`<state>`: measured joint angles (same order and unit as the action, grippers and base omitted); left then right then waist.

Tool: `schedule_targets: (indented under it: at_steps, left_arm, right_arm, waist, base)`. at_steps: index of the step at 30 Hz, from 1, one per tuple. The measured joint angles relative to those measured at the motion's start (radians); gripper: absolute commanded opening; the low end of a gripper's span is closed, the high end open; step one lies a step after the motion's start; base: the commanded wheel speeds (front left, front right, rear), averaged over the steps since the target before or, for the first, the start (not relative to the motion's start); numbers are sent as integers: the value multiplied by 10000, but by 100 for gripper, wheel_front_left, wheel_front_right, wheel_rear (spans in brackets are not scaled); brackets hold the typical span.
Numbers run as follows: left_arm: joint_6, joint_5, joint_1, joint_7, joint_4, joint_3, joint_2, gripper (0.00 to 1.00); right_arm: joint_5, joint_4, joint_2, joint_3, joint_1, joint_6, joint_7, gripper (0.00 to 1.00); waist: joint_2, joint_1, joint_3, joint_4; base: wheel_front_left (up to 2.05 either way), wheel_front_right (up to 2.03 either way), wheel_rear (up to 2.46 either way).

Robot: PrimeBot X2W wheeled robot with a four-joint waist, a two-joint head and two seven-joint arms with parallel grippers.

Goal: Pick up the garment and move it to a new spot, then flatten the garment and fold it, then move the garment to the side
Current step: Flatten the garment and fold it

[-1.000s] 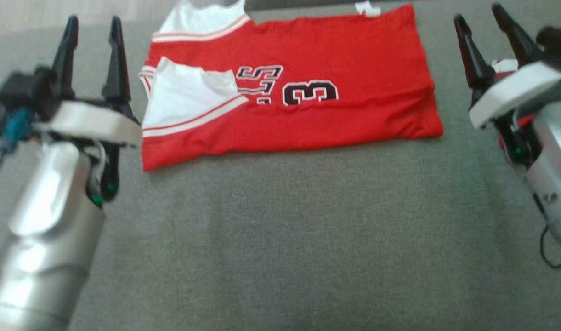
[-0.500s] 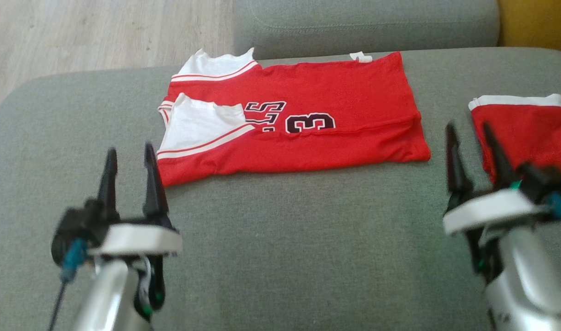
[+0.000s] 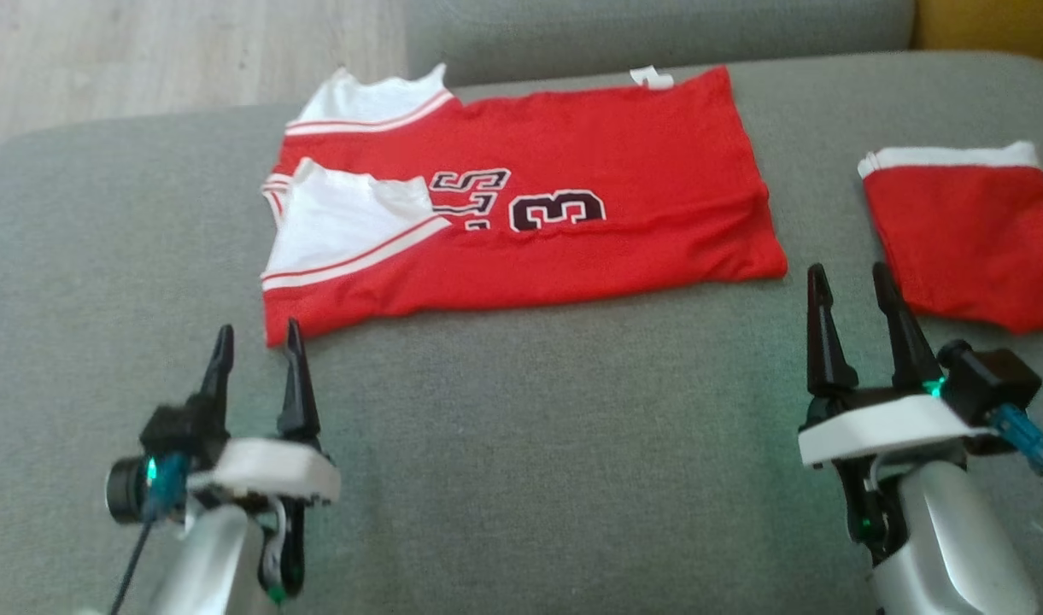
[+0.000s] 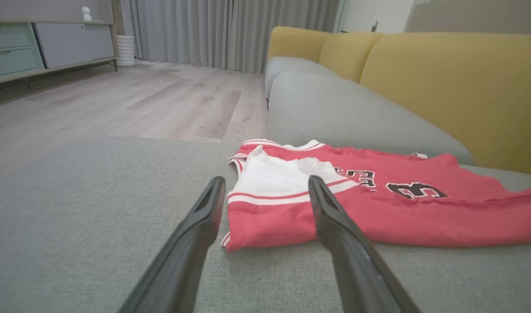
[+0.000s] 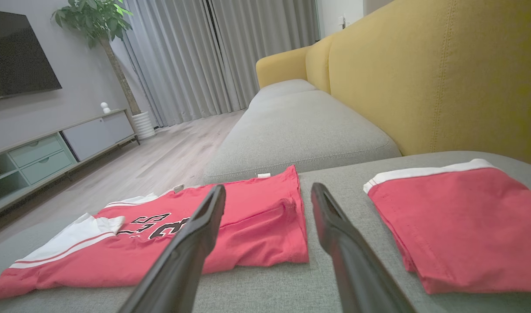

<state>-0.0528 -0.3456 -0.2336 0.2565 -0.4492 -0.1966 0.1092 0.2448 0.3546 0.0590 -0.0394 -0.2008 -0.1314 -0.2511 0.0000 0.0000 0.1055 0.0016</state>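
Observation:
The garment (image 3: 572,231) is a red jersey with white trim and a dark number. It lies folded lengthwise on the grey sofa cushion (image 3: 530,444); it shows too in the left wrist view (image 4: 378,204) and the right wrist view (image 5: 230,234). My left gripper (image 3: 256,342) hovers open just short of the jersey's near left corner, holding nothing. My right gripper (image 3: 850,282) is open and empty near the jersey's right end, apart from the cloth.
A second folded red piece with a white band (image 3: 965,231) lies to the right on the cushion, also in the right wrist view (image 5: 456,221). A yellow sofa back (image 5: 422,78) rises behind. Wooden floor (image 3: 145,60) lies beyond the cushion's far left edge.
Both grippers have drawn back toward me, away from the jersey, still open. The head camera has lifted and shifted, so the whole picture has moved; the jersey lies as before.

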Motion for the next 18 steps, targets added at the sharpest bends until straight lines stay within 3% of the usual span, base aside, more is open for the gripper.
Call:
schedule_targets:
  at_steps: [11,18]
  left_arm:
    - [2,21,-3029,-1661,-3626,50,176,100]
    - [-88,19,-3972,-2121,-4847,42,341,100]
  right_arm:
    - [52,-288,-23,-360,-637,0,0,100]
    - [155,-347,-23,-529,-840,0,0,100]
  waist:
    - [0,3,1410,-421]
    - [0,1,1765,-604]
  base:
    - [0,0,0]
    - [0,0,0]
